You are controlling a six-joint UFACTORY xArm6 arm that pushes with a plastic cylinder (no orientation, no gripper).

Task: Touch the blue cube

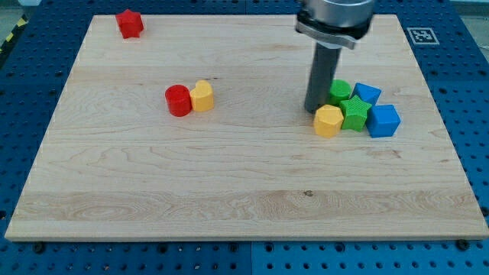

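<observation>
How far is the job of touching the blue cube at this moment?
Done: my tip has reached the cluster at the view's right. In hand: it stands beside the yellow block and green blocks. Left: the blue cube lies beyond the green star, not yet touched.

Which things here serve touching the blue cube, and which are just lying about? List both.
Belongs to the job:
- blue cube, at the cluster's right end
- my tip, just left of the cluster

Just lying about:
- red star block
- red cylinder
- yellow block
- yellow hexagonal block
- green star block
- green block
- second blue block
</observation>
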